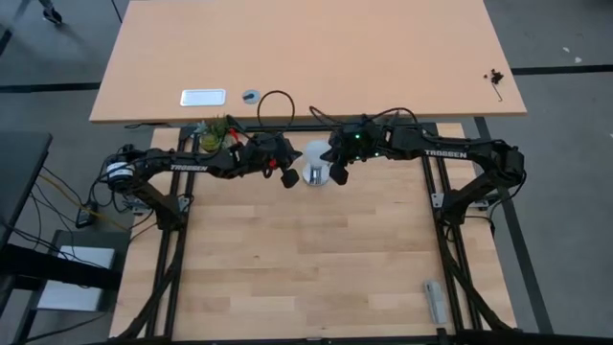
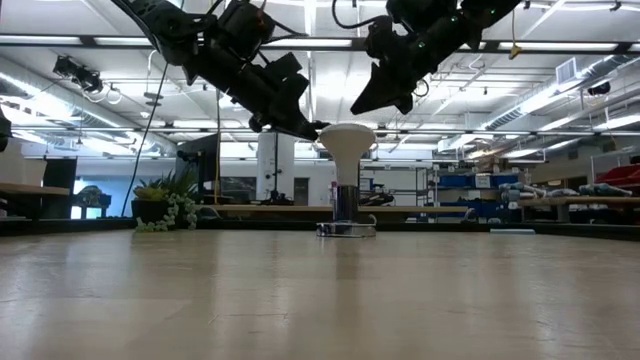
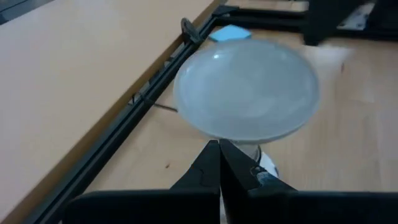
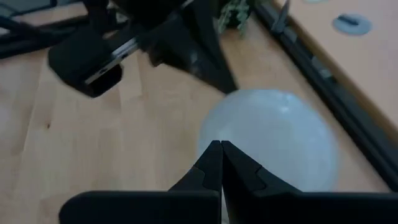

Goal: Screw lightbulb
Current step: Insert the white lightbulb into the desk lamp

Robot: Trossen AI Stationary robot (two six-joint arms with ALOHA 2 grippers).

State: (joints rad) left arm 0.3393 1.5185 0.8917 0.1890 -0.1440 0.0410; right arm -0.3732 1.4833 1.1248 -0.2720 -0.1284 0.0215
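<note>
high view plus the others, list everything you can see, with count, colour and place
white pear-shaped lightbulb: one, white, upright on the socket at the wooden table's far edge, between both grippers
round silver socket disc: one, silver, flat under the bulb
black cords: two, black, looped up from the two arms
tan desk: one, tan, beyond the worktable
white rectangular tray: one, white, on the desk's near left
small green plant: one, green, by the left arm
left gripper: one, dark, shut, at the bulb's left
right gripper: one, dark, shut, at the bulb's right
</note>
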